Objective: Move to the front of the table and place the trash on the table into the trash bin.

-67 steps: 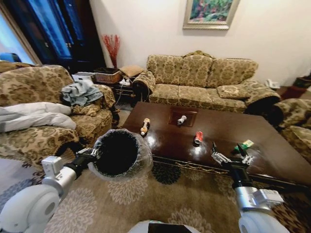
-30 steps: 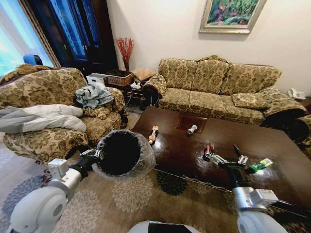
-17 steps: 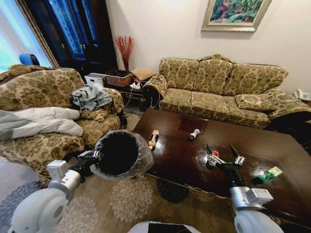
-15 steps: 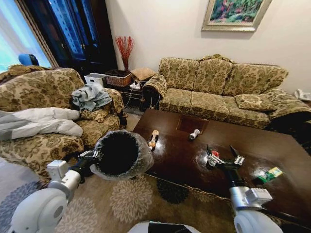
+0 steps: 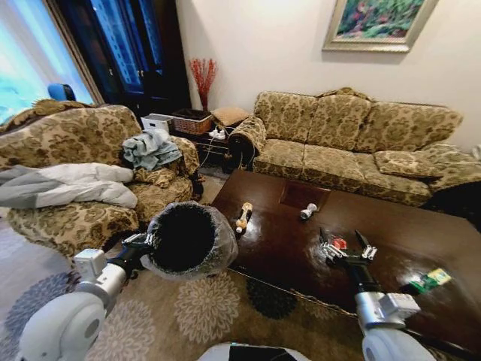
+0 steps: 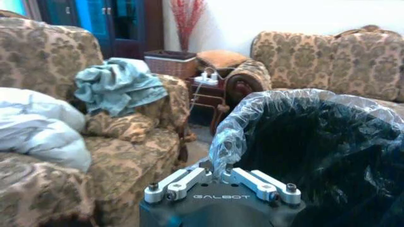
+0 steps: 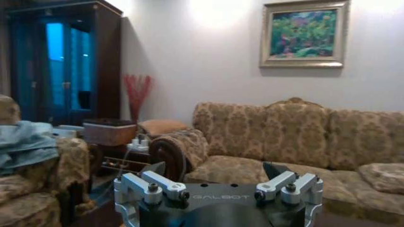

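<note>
My left gripper (image 5: 143,242) pinches the rim of the one trash bin (image 5: 184,239), held beside the table (image 5: 285,248); my right gripper (image 5: 346,249) hovers over it, fingers spread, above one red can (image 5: 339,243); three more pieces lie there: bottle (image 5: 243,216), grey can (image 5: 307,211), green wrapper (image 5: 430,280).

Big dark shiny table (image 5: 391,248) stood under the right claw (image 5: 346,248). Red can (image 5: 339,244) lay between its fingers, green wrapper (image 5: 430,280) off to its right, grey can (image 5: 307,212) and tan bottle (image 5: 243,216) beyond. Black bin (image 5: 183,239), clear bag puffing over, was clamped in the left claw (image 5: 141,242).
</note>
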Controlling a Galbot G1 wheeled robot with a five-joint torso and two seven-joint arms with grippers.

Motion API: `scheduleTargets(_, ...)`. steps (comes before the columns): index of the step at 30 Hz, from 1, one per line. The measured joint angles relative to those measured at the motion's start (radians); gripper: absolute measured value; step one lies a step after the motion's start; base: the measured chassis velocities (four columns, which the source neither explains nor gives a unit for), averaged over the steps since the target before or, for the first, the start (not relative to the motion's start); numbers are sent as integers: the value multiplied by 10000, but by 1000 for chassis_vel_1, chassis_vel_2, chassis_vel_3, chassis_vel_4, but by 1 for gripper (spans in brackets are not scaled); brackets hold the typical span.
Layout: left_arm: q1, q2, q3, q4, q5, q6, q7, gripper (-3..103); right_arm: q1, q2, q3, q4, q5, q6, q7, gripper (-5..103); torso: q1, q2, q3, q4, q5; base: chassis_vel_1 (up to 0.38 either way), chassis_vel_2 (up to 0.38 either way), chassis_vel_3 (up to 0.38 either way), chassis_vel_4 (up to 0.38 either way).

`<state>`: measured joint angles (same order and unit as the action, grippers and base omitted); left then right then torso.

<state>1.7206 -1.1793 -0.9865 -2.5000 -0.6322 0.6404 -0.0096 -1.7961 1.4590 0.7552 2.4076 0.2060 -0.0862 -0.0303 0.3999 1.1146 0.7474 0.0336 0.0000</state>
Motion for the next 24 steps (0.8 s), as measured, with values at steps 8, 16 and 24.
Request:
scheduleTargets(8, 9, -31, 90, 0, 151, -283, 98, 3, -88, 19, 29, -132, 54, 446, -268, 100, -9, -7, -9, 7, 1, 91, 92, 93, 81)
scheduleTargets(16, 8, -1, 112, 0, 185, -317, 200, 3, -124, 33, 30, -236, 38, 487, -272, 100, -12, -11, -12, -1, 1, -37, 63, 66, -41)
scheduleTargets(24, -30, -19, 219, 0, 192, -317, 197, 3, 21, 44, -85, -422, -14, 489, -278, 100, -8, -20, -10, 0, 0, -134, 154, 139, -140)
